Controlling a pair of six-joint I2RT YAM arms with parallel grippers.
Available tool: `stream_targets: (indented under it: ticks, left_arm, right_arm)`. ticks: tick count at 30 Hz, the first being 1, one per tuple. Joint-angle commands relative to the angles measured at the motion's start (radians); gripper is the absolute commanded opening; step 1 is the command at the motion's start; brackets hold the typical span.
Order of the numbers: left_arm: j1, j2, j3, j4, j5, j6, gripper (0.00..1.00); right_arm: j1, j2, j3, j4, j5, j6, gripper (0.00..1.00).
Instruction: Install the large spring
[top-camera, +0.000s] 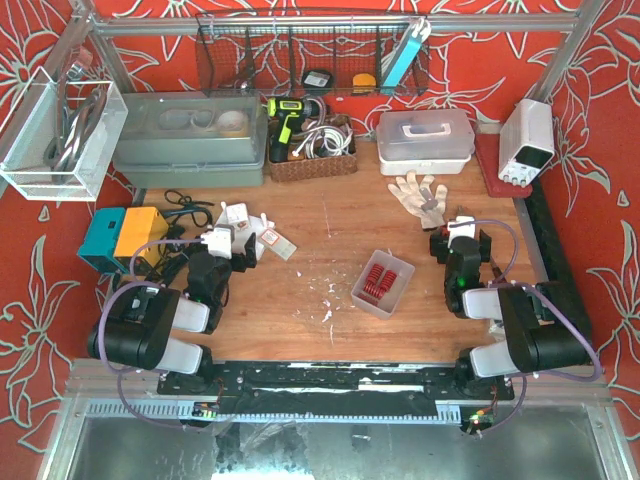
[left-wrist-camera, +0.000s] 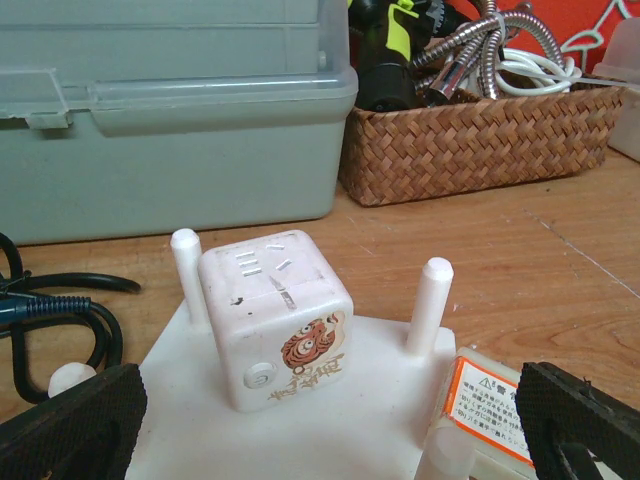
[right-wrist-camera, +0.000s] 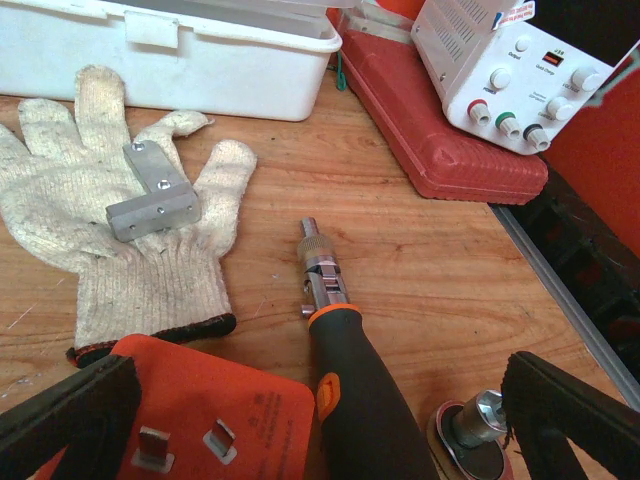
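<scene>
Several red springs (top-camera: 381, 279) lie loose in a small clear tray (top-camera: 360, 299) at the middle of the table (top-camera: 330, 225), between the two arms and well apart from both. From above I cannot tell which is the large one. Kept together in the tray, they sit where either arm could reach them, and none is taken yet. To the left, a white fixture (left-wrist-camera: 380, 390) with upright pegs (left-wrist-camera: 428, 310) carries a white cube (left-wrist-camera: 275, 315). The pegs look like where a spring would slip on, though that is only a judgement. The left jaws stand spread wide at the near edge of this fixture, holding nothing, seemingly placed to watch or steady it. The right jaws are likewise spread and empty, low over a screwdriver (right-wrist-camera: 355, 390) and an orange plate (right-wrist-camera: 200, 420), with a glove (right-wrist-camera: 110, 215) bearing a metal bracket (right-wrist-camera: 150, 195) just beyond. Neither pair is near the tray, so the task seems at its start. The next move calls for one arm to reach to the middle and pick out a spring.
</scene>
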Motion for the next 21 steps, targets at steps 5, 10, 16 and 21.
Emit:
stream_targets:
  ticks: [5,10,16,21]
  left_arm:
    - [0.006,0.000,0.001,0.020,-0.003,0.013,1.00]
    - [0.004,0.000,0.004,0.019,-0.002,0.012,1.00]
    - [0.005,-0.003,0.000,0.025,-0.005,0.011,1.00]
    - [0.004,-0.177,0.040,-0.188,-0.002,-0.001,1.00]
  right_arm:
    - [-0.005,0.003,0.021,-0.008,0.016,0.014,0.99]
    - [-0.008,0.004,0.021,-0.009,0.017,0.014,0.99]
    - [-0.005,-0.018,0.011,0.018,0.015,0.006,0.99]
    - [-0.004,-0.278,0.146,-0.424,-0.051,0.007,0.99]
